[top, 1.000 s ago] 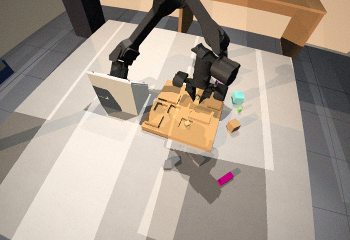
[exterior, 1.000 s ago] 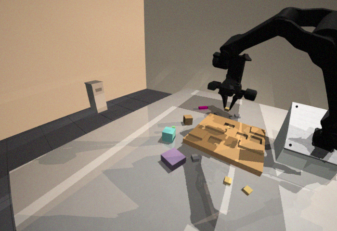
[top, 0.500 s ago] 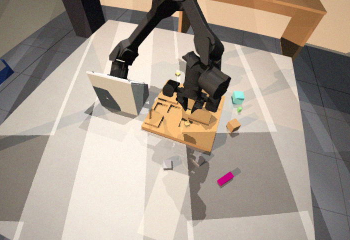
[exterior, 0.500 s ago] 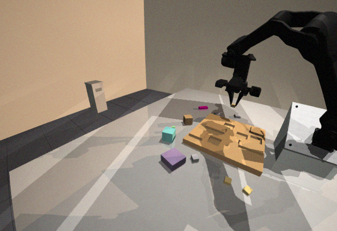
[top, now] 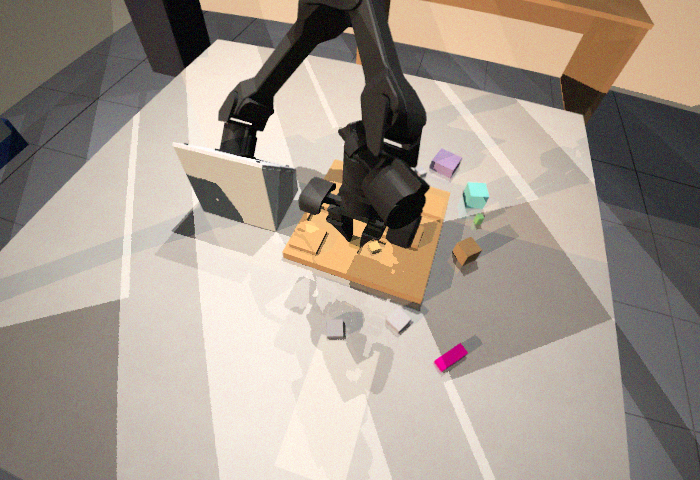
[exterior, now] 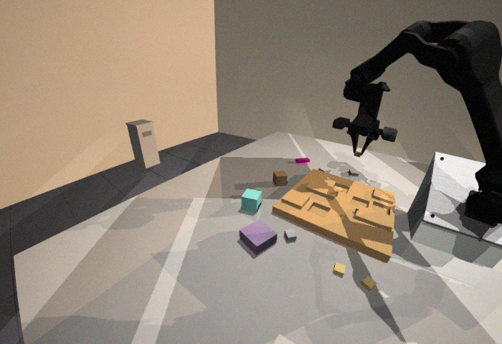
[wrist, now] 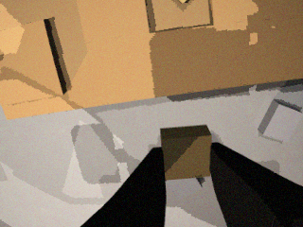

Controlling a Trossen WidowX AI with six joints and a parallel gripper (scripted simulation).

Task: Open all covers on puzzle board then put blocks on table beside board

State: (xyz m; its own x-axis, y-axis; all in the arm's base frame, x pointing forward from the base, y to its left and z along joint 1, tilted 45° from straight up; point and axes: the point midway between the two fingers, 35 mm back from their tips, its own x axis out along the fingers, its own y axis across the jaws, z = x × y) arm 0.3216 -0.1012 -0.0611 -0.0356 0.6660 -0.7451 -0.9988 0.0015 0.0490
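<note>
The tan puzzle board (top: 385,277) (exterior: 341,235) (wrist: 114,44) lies in the middle of the table. My gripper (top: 360,236) (exterior: 359,150) (wrist: 186,154) is shut on a small brown block (exterior: 357,153) (wrist: 186,151). It holds the block in the air over the table, just past the board's edge. In the top view the arm hides much of the board and the held block.
Loose blocks lie around the board: purple (top: 445,162) (exterior: 257,236), teal (top: 475,194) (exterior: 252,200), brown (top: 466,250) (exterior: 280,178), magenta (top: 450,357) (exterior: 302,160), three grey (top: 335,328) (top: 398,322), two yellowish (exterior: 339,268) (exterior: 368,282). The arm's base block (top: 232,186) (exterior: 455,182) stands beside the board.
</note>
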